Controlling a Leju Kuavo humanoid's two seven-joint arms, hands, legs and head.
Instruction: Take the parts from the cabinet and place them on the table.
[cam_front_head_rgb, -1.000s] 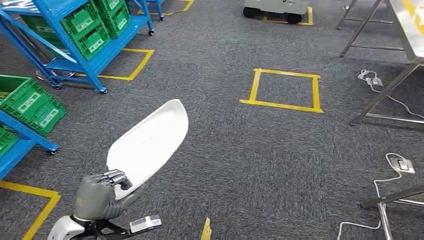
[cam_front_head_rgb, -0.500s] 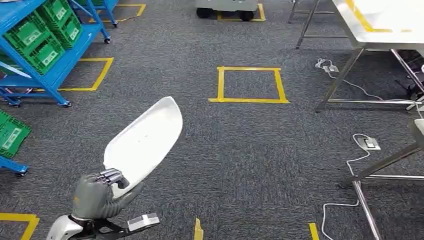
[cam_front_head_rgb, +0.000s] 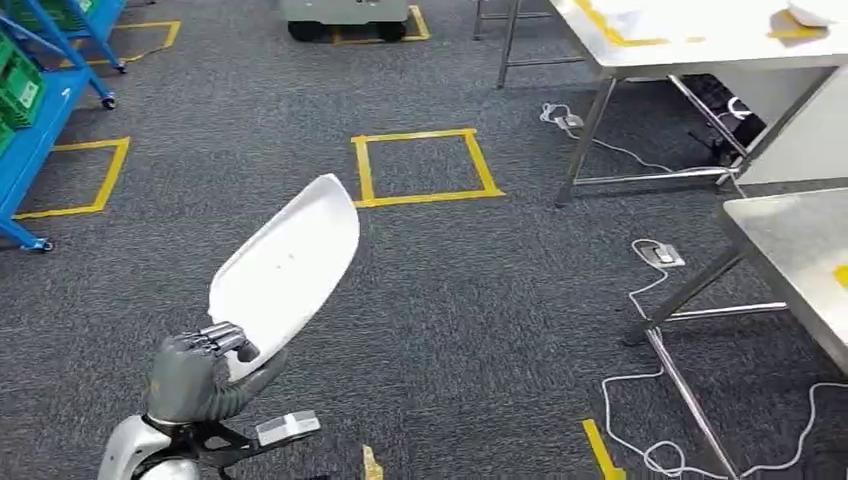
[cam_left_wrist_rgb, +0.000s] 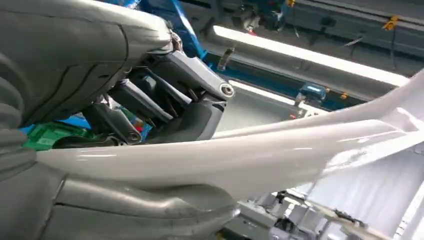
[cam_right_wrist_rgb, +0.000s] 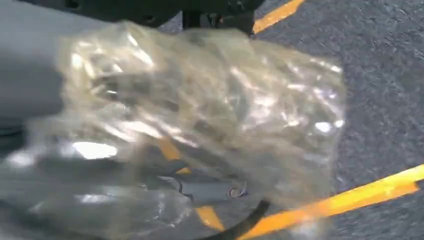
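Panel (cam_front_head_rgb: 285, 262), white and curved, is held at its lower end by the left hand (cam_front_head_rgb: 195, 378), at about seven o'clock in the head view, its free end tilted up toward one o'clock over grey carpet (cam_front_head_rgb: 470, 300). In the left wrist view the thumb (cam_left_wrist_rgb: 125, 210) and fingers (cam_left_wrist_rgb: 165, 100) are seen clamped on its edge. A clear plastic bag (cam_right_wrist_rgb: 200, 125) is gripped by the right hand (cam_right_wrist_rgb: 100, 110); its contents cannot be made out. A taped yellow square (cam_front_head_rgb: 425, 166) lies at twelve o'clock, steel tables (cam_front_head_rgb: 680, 40) at two.

Tables (cam_front_head_rgb: 700, 40) right, rack (cam_front_head_rgb: 40, 110) left, floor square (cam_front_head_rgb: 425, 165) between.
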